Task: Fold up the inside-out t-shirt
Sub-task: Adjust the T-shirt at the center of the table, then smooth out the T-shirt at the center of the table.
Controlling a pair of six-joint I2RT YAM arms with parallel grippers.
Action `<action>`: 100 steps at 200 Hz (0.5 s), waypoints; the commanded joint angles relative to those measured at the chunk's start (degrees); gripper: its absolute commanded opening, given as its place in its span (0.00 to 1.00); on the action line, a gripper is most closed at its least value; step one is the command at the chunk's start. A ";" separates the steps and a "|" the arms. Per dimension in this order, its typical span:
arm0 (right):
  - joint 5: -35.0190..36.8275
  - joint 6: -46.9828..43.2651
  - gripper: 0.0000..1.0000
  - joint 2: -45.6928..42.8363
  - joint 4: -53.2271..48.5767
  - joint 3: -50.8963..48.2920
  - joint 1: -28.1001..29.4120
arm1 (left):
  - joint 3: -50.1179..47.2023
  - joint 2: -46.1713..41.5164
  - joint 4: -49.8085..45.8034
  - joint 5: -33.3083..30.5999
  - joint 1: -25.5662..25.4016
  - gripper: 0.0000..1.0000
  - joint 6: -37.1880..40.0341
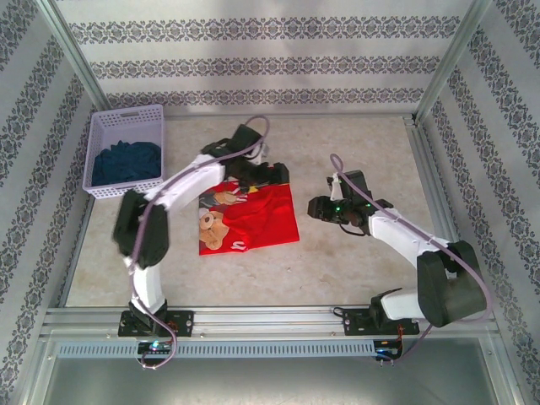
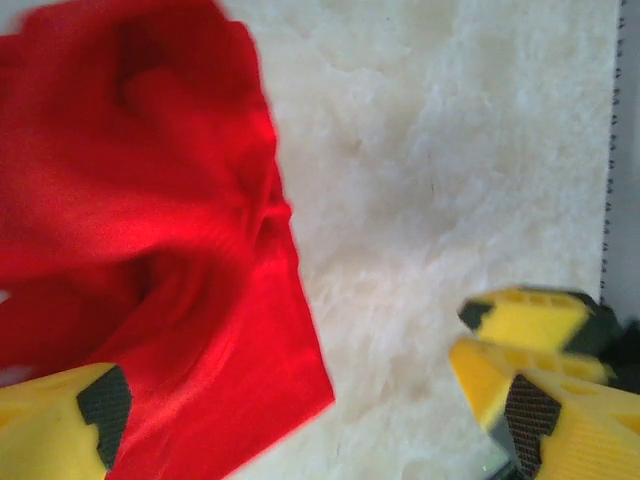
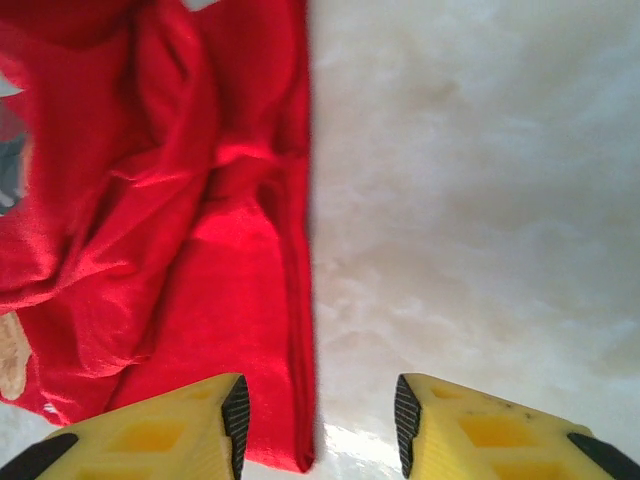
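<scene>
The inside-out t-shirt (image 1: pixel 257 215) lies on the pale table as a rough red square, with a teddy-bear print (image 1: pixel 214 224) along its left side. My left gripper (image 1: pixel 256 174) hangs over the shirt's far edge. In the left wrist view this gripper (image 2: pixel 310 420) is wide open; a corner of the t-shirt (image 2: pixel 150 250) lies below, nearer the left finger (image 2: pixel 60 425). My right gripper (image 1: pixel 320 207) sits just right of the shirt. It (image 3: pixel 318 425) is open over the folded edge of the t-shirt (image 3: pixel 200 290), which lies on the table, with nothing pinched.
A white mesh basket (image 1: pixel 126 114) with dark blue cloth (image 1: pixel 126 162) stands at the back left. Metal frame posts and patterned walls close in the table. An aluminium rail (image 1: pixel 270 321) runs along the near edge. Bare tabletop (image 1: pixel 354 270) lies right of the shirt.
</scene>
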 commanded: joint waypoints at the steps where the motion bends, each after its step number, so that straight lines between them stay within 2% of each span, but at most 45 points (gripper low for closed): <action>1: 1.61 -1.03 0.49 3.86 4.97 4.25 3.11 | -10.51 -11.24 2.34 -3.03 3.91 1.00 4.57; 11: 1.68 -1.33 0.51 7.17 5.80 7.79 4.77 | -16.07 -14.77 2.80 -4.74 5.41 1.00 3.86; 25: 2.65 -1.75 0.61 11.91 5.76 12.95 6.90 | -22.60 -17.64 4.20 -5.68 8.01 1.00 2.47; 44: 6.45 -2.98 0.71 17.47 4.08 18.53 9.08 | -27.26 -17.77 6.35 -3.21 9.11 1.00 2.33; 59: 8.41 -3.63 0.76 22.06 2.22 22.93 10.12 | -30.31 -16.47 12.37 1.12 9.04 1.00 0.58; 82: 9.71 -4.19 0.75 28.87 -1.22 29.44 11.25 | -30.92 -13.02 18.55 5.38 5.85 1.00 -0.86; 100: 12.93 -5.42 0.63 31.51 -3.53 32.78 10.36 | -30.76 -11.35 23.22 6.79 2.46 0.98 -2.64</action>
